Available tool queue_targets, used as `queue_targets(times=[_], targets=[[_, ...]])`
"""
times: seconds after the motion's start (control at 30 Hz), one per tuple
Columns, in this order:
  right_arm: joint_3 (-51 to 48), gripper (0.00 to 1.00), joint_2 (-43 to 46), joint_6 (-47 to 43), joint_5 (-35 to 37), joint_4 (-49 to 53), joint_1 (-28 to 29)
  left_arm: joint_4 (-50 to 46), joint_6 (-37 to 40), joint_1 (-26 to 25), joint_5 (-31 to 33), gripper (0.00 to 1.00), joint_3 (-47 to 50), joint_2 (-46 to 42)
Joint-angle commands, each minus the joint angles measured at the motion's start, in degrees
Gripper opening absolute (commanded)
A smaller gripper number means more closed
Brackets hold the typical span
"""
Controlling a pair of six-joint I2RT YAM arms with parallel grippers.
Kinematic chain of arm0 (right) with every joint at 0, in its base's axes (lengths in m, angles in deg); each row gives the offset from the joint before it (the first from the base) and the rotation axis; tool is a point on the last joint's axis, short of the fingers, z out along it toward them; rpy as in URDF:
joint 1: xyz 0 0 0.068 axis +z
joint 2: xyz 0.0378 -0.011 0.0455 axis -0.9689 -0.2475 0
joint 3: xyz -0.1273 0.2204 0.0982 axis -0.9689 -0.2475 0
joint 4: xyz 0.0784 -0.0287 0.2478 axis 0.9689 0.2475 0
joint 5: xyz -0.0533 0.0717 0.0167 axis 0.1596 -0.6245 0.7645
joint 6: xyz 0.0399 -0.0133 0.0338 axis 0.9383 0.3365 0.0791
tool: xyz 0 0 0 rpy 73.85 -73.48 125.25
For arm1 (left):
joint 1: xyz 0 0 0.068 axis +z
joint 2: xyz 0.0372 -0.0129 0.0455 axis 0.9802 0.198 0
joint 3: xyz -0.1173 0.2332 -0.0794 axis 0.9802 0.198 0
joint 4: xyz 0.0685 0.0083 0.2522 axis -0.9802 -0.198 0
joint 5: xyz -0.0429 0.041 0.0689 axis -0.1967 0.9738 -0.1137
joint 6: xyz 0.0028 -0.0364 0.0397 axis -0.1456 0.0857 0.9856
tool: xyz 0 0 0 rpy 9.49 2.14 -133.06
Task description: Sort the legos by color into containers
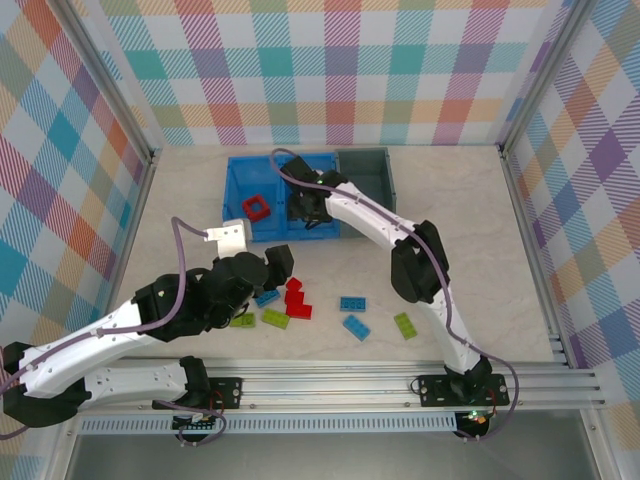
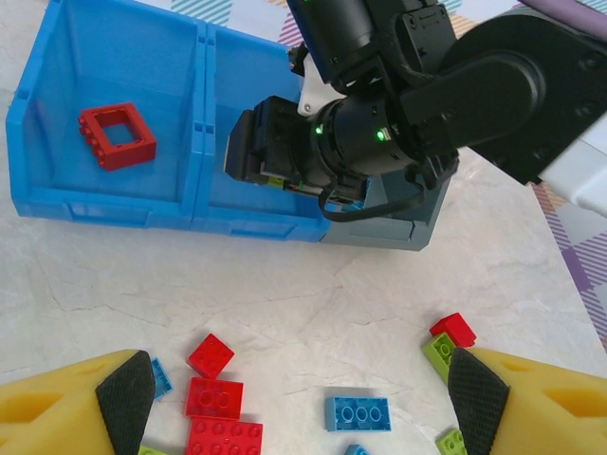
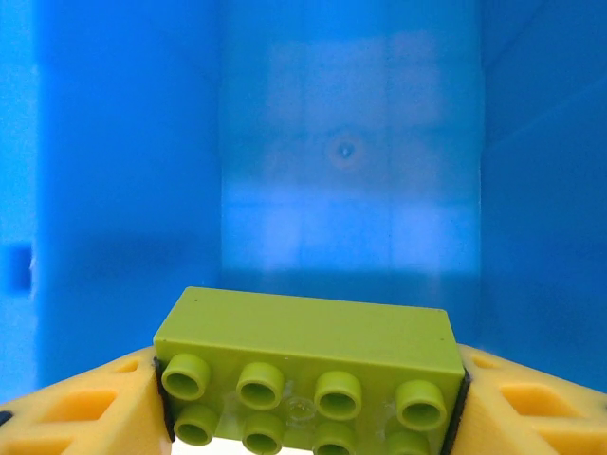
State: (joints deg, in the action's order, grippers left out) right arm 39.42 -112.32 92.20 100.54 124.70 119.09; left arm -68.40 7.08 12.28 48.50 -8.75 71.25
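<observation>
The lime green lego (image 3: 303,332), clamped by the right gripper (image 3: 310,403) over the blue bin (image 3: 114,142), probably needed releasing next; the left gripper (image 2: 302,398) gaped.

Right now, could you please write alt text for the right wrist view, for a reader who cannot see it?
The right gripper holds a lime green brick, studs facing the camera, between its yellow fingers, inside a blue bin compartment.
</observation>
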Motion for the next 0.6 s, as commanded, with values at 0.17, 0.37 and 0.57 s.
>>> queue_targets(times=[0.17,0.37,0.57], targets=[[11.05,0.59,-9.09,-2.19,0.05,7.09,-1.49,-0.13,1.49,-0.39,1.17,0.83,0.61,-0.75],[12.57,0.71,-9.67,-2.38,-1.3,7.62,-1.49,-2.62,0.27,-0.41,2.61,0.83,0.17,-0.47],[14.68,0.79,-6.82,-2.88,-2.33,7.81,-0.96,-8.43,-3.25,-0.1,3.14,0.82,-0.98,1.98]])
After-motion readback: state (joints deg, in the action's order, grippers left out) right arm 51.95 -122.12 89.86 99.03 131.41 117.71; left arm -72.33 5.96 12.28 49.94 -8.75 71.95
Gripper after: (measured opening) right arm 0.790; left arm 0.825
